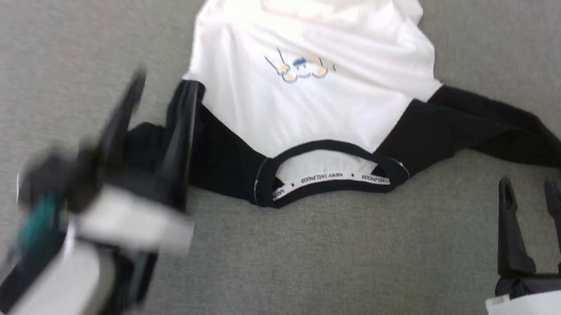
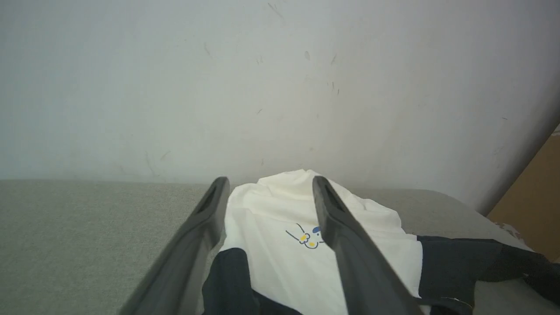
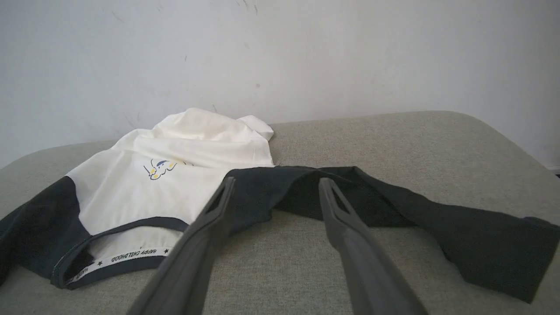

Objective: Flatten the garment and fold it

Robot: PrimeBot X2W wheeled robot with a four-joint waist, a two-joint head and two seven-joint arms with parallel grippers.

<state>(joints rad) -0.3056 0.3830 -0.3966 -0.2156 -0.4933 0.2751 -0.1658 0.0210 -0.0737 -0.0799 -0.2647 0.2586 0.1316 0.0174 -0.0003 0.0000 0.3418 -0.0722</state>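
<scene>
Crumpled white cotton T-shirt with black sleeves [image 1: 308, 102] lies at twelve o'clock. Left gripper [image 1: 165, 81] at eight and right gripper [image 1: 528, 184] at four are both spread wide and empty, seemingly ready to flatten it.

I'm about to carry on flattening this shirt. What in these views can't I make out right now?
- Head view: the left gripper is blurred, so it is unclear whether it touches the garment's left sleeve.
- Head view: the garment's white far end is cut off by the top edge, and the right sleeve by the right edge.
- Left wrist view: one finger covers part of the chest print.
</scene>
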